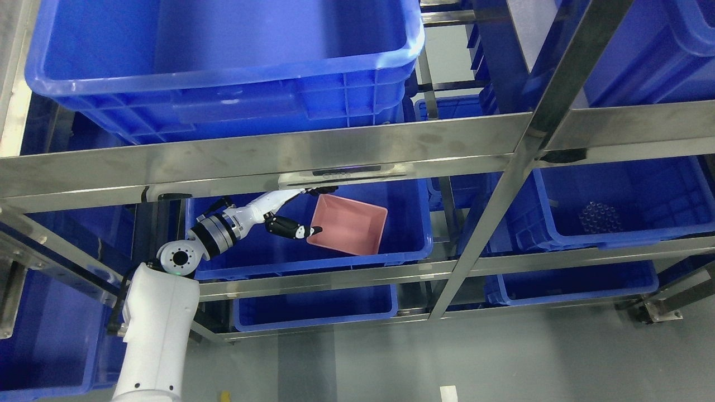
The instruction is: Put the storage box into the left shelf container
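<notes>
- The left hand (290, 215) is clamped on the left edge of the pink box (349, 224): a dark thumb presses the near corner, and other fingers (321, 190) hook over the far corner, partly hidden by the steel rail.
- The wrist is stretched toward three o'clock from the elbow joint, the forearm slopes up from about seven o'clock, and the white upper arm enters at the bottom left of the view.
- The pink box hangs tilted inside the blue bin (413, 240) on the left side of the middle shelf; its right end dips lower. Whether it touches the floor of the bin I cannot tell.
- I judge this step to be the lowering and release. To do it well, the hand should level the box, bring it down until the bottom rests, and only then spread the fingers.
- The steel rail (335, 153) passes just above the knuckles, at twelve o'clock from the hand, so the retreat should go back toward seven o'clock, low, without lifting.
- The right hand is not visible.
</notes>
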Motion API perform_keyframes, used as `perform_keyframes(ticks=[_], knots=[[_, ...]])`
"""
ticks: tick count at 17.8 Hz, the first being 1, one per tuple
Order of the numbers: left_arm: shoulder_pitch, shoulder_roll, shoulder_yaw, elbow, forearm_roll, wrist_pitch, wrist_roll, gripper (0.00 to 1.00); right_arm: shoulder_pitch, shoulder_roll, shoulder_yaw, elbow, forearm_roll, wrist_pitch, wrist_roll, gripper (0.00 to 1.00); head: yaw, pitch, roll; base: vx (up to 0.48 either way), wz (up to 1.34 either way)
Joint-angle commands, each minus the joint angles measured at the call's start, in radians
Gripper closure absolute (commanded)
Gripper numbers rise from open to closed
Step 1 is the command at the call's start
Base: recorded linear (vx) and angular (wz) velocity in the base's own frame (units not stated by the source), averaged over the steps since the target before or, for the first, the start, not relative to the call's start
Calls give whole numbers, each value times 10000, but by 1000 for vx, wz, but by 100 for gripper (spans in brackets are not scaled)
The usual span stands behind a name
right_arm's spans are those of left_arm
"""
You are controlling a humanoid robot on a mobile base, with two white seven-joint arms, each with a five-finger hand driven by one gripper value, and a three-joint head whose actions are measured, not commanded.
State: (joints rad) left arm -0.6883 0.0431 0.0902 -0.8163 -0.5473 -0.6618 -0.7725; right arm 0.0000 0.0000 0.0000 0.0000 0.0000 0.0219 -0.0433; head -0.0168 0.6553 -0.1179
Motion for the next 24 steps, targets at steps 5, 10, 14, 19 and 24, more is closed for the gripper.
perform_keyframes(ticks=[5, 10, 14, 19, 24], knots=[[1937, -257, -362, -4759, 6047, 3623, 4433, 1, 92, -174, -46, -175, 15, -4, 4, 0, 0, 0, 0, 0, 0], [4348, -257, -780, -7865, 6455, 3324, 6268, 0, 92, -174, -46, -175, 15, -4, 4, 0, 0, 0, 0, 0, 0], [6295, -257, -1129, -7821, 6455, 1590, 6313, 0, 92, -174, -46, -175, 15, -4, 4, 0, 0, 0, 0, 0, 0], [6652, -257, -1285, -7821, 6455, 1847, 7204, 0, 92, -174, -46, -175, 15, -4, 4, 0, 0, 0, 0, 0, 0], [6775, -257, -1376, -7821, 6455, 2001, 7173, 0, 92, -174, -46, -175, 15, -4, 4, 0, 0, 0, 0, 0, 0]])
